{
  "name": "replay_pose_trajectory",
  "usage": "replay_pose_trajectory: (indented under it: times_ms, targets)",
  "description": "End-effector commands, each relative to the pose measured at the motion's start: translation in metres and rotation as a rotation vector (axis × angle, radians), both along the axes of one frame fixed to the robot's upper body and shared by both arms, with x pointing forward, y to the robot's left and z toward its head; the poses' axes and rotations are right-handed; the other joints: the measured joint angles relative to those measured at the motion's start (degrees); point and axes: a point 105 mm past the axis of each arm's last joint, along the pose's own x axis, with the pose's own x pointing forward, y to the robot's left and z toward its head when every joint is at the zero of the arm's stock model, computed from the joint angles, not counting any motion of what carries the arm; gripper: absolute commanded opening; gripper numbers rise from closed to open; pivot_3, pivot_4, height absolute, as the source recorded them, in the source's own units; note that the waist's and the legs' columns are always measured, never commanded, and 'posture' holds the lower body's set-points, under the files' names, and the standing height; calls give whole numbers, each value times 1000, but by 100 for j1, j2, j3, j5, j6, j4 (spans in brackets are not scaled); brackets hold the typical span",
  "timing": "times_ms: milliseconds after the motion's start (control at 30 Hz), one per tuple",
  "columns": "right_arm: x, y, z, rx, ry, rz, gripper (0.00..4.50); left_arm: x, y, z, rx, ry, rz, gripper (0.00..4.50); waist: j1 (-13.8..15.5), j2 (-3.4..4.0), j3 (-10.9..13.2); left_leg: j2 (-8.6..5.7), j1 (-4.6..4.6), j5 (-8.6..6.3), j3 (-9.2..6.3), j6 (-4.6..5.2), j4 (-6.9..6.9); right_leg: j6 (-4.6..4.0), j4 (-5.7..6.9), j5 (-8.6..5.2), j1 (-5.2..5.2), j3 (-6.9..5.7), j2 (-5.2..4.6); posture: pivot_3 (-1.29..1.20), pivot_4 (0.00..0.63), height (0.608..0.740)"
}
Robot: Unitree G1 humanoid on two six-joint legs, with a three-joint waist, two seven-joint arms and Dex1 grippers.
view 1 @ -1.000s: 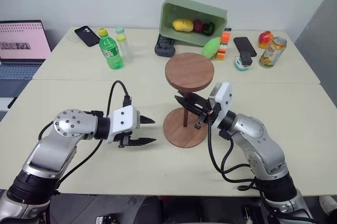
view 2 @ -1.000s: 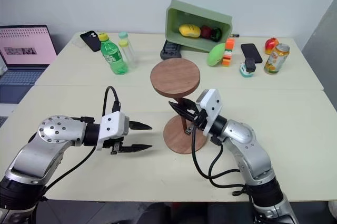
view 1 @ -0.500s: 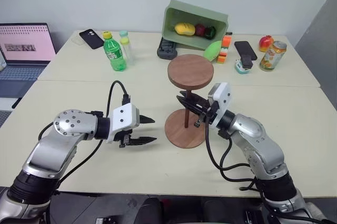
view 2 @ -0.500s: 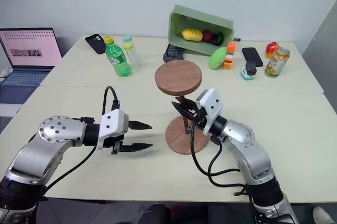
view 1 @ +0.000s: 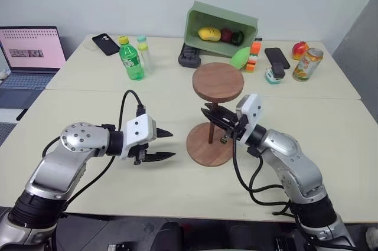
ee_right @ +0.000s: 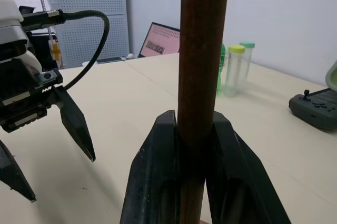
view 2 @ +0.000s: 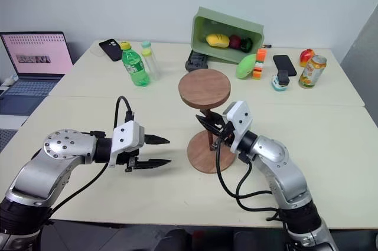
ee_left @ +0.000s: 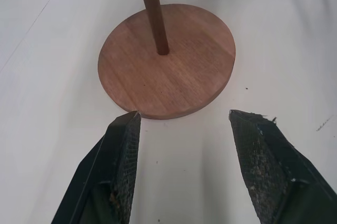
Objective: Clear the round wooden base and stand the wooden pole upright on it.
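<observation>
Eye views: the wooden pole (view 1: 210,124) stands on the round wooden base (view 1: 209,144) mid-table, its disc end up. Long axis runs near vertical, rod tip down at the base's centre hole, cap disc level overhead. Right gripper (view 1: 214,117) is clenched on the rod about halfway up, reaching in from the robot's right. Left gripper (view 1: 165,145) hangs just beside the base on the robot's left, fingers spread, holding nothing. Base top is bare apart from the rod. Green bottle (view 1: 129,58), green bin (view 1: 220,25), can (view 1: 303,64) and laptop (view 1: 31,50) sit well apart at the back.

Left wrist view: rod foot meets the base (ee_left: 167,59) at the hole; prob seated, but depth in the hole can't be told from here. The fingertips (ee_left: 125,134) are apart, on either side of the base's near edge, not touching it.

Right wrist view: fingers (ee_right: 160,161) pinch the pole (ee_right: 201,60) tight on both sides; rod looks upright between them. Left gripper (ee_right: 55,145) shows beyond, open.

Risks, as I judge them: the pole is top-heavy w/ that cap disc, so if the foot isn't fully home, letting go could tip it. If the right gripper pulls sideways while opening, it could drag the rod out or slide the base. The left gripper is close enough to nudge the base edge if it moves in.
</observation>
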Motion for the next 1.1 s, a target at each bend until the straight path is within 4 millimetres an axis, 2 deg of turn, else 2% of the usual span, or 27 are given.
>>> replay_pose_trajectory:
  times_ms: [33,100,167,267,467,667,733,833,1033,1100]
  targets:
    - [9,-10,-48,-96,219,-78,262,0,-5,15,-28,-56,-22,2781,0,0,0,0,0,0,0,0,-2,0,-3,0,0,0,0,0,150,740]
    - [9,-11,-48,-100,228,-79,262,0,-5,15,-27,-57,-25,2781,-1,0,0,0,0,0,1,0,-2,0,-3,0,0,1,0,0,150,740]
    - [9,-12,-45,-101,220,-82,962,0,-5,15,-24,-58,-26,2781,-1,0,0,0,0,0,1,0,-4,0,-4,0,-1,0,0,0,150,740]
    - [9,-10,-41,-98,209,-70,1542,0,-5,15,-21,-61,-28,2781,0,5,23,1,-8,0,-7,0,-5,0,-11,0,-3,0,0,0,150,740]
    - [1,-5,-38,-111,195,-20,2960,-1,-6,16,-23,-68,-33,2781,-63,25,36,2,-103,1,7,-1,2,0,21,0,-118,9,0,0,150,740]
    - [-9,-12,-40,-196,151,23,4228,0,-10,24,-86,-84,-23,2781,-42,26,37,4,-104,1,2,-1,0,-1,19,0,-115,4,0,0,150,740]
    - [-13,-17,-40,-232,132,42,4228,2,-10,27,-107,-77,0,2781,-27,23,39,0,-105,1,4,-1,2,-1,17,0,-112,4,0,0,150,740]
    - [-22,-35,-35,-296,90,65,4228,7,-7,34,-133,-80,52,2781,-26,22,42,0,-107,1,3,-1,4,-1,17,0,-112,3,-1,0,150,740]
    - [-52,-68,-18,-366,120,186,4228,0,8,35,-95,-26,81,2781,-35,20,48,4,-105,0,2,0,3,0,17,-1,-110,2,1,0,150,740]
    - [-56,-97,1,-400,107,158,4228,5,27,42,-94,-48,150,2781,-33,21,56,5,-104,0,2,0,3,0,16,-1,-109,2,1,0,150,740]
